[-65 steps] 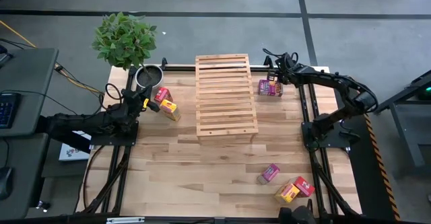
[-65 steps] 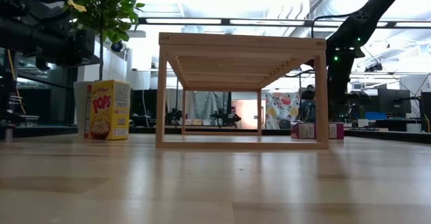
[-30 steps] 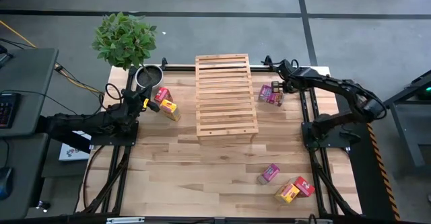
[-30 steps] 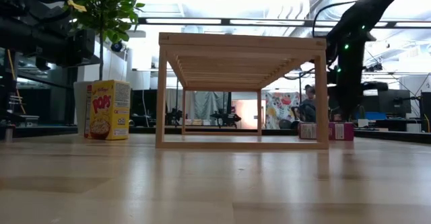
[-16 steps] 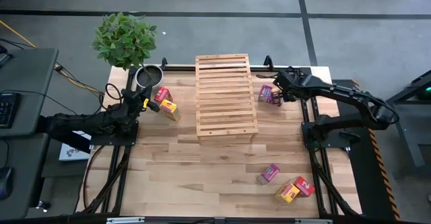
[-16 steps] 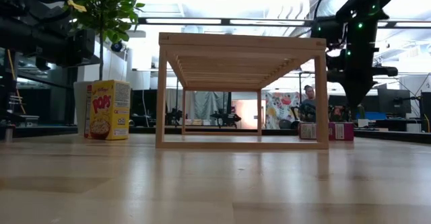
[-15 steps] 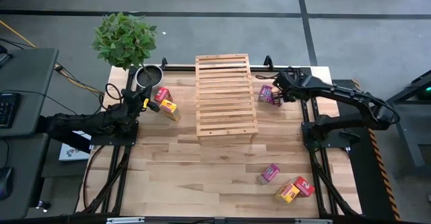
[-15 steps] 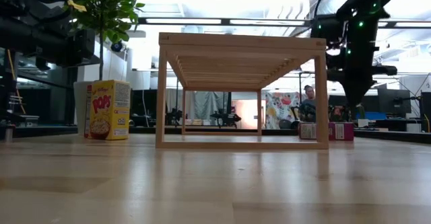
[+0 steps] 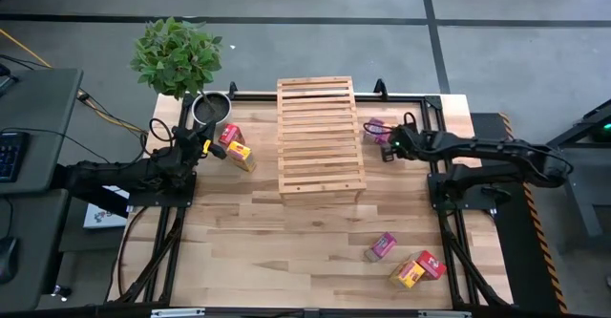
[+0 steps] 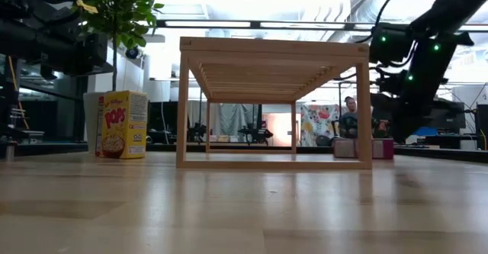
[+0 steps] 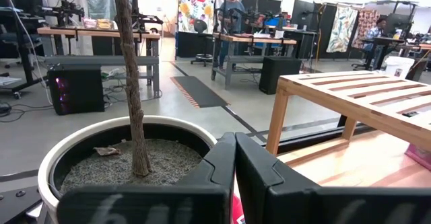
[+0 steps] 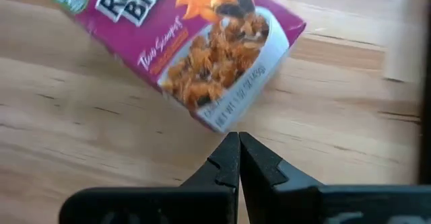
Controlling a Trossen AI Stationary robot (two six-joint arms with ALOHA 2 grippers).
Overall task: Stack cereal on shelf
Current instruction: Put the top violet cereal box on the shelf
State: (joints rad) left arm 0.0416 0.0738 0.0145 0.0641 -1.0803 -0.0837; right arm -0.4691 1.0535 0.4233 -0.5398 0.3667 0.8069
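Since a moment ago the right gripper (image 9: 389, 147) has been drawn down beside the pink box (image 9: 374, 131) — fingers pressed together, nothing held, seemingly for nudging it near the shelf (image 9: 320, 137).

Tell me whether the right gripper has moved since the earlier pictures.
Yes. In the high view the right gripper, shut, has come from the table's far edge down beside the shelf's right side, just on the near side of the pink box.
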